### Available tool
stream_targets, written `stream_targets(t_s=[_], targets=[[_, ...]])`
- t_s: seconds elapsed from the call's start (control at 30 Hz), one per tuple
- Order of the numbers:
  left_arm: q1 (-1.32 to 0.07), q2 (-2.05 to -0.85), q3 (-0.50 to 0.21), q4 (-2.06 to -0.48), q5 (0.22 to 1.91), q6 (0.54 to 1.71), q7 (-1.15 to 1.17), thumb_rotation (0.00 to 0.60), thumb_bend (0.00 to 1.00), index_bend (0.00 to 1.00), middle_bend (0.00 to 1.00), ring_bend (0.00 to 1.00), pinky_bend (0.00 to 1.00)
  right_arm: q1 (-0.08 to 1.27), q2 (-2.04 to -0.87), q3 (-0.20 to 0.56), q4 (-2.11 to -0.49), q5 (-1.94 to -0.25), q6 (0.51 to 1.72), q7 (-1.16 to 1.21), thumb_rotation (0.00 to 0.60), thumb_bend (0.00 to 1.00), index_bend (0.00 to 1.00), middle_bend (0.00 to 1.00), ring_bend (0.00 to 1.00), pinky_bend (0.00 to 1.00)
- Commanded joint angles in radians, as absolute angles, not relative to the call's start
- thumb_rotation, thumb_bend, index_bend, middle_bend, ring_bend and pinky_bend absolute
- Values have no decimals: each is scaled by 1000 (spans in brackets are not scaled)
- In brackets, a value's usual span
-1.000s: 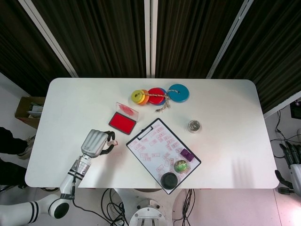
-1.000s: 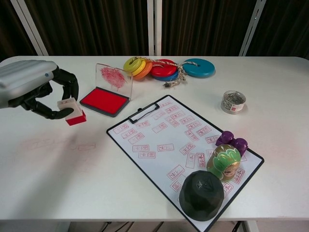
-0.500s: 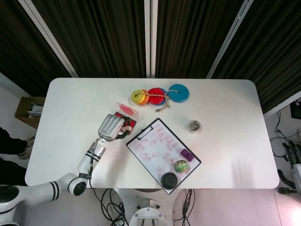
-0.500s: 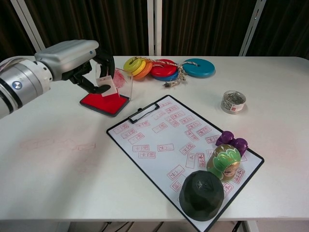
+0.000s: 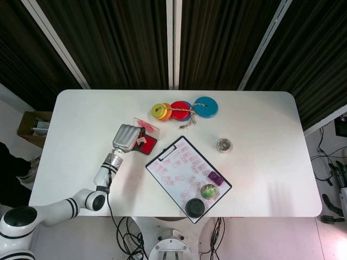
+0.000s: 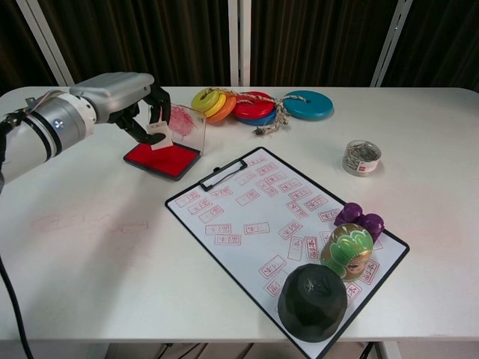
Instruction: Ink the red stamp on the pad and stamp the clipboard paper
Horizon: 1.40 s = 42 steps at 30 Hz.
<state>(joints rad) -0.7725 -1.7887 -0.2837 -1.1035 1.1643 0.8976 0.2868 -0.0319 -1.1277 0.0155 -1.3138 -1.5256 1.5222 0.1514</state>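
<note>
One arm is reached across the white table (image 6: pixel 90 262) from the left: the left arm is extended forward from the table's near left edge, with the left hand (image 6: pixel 123 93) held over the red ink pad (image 6: pixel 162 158). The back of that hand is turned upward, and its dark fingers (image 6: pixel 159 101) are curled downward and closed around the stamp (image 6: pixel 157 133), which is pinched at its pale body and is set low over, or on, the pad's middle; contact cannot be confirmed. In the head view the same hand (image 5: pixel 126 138) is seen covering the pad's left half (image 5: pixel 147 144). The pad's clear lid (image 6: pixel 187 121), smeared with red, is stood upright behind the pad.

Just right of the pad, the clipboard (image 6: pixel 224 169) is laid at a slant, its paper (image 6: pixel 254 213) covered with many red stamp marks. On its near right corner a black domed object (image 6: pixel 312 301), a green and gold round object (image 6: pixel 346 250) and a purple object (image 6: pixel 359 218) are placed. Coloured discs (image 6: pixel 254 105) tied with cord are set at the far edge, and a small tin of clips (image 6: pixel 361 158) sits to the right.

Only a sliver of the right hand (image 5: pixel 341 174) is seen at the head view's right margin, well apart from the table; its state cannot be told.
</note>
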Motion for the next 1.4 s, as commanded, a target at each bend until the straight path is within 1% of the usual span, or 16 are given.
stream_targets(t_s=[0.03,0.33,0.9,1.07,1.17,1.23,1.4], targets=[[-779,-1801,-278,-1077,1160,893,268,600,456,631,650,1000,1000,-31,-1126,15,-1318,-1528,1522,147,600,240,0,0,0,0],[-799,-1821,-267,-1029,1142,860,250,600,469,632,654,1000,1000,-28,-1125,11,-1332,-1532,1516,129,600,241,0,0,0,0],[-806,-1858,-239,-949,1163,862,188,600,487,655,672,1000,1000,-26,-1124,6,-1331,-1528,1500,122,600,241,0,0,0,0],[-807,-1855,-239,-950,1172,871,176,600,487,656,673,1000,1000,-27,-1122,7,-1332,-1525,1502,124,600,241,0,0,0,0],[-806,-1843,-245,-972,1177,885,171,600,487,656,673,1000,1000,-28,-1122,7,-1332,-1526,1504,125,600,241,0,0,0,0],[-803,-1824,-256,-1013,1179,900,161,600,487,656,673,1000,1000,-28,-1123,7,-1332,-1526,1504,127,600,241,0,0,0,0],[-777,-1719,-289,-1227,1173,950,153,600,487,656,673,1000,1000,-26,-1128,7,-1327,-1525,1500,134,600,242,0,0,0,0]])
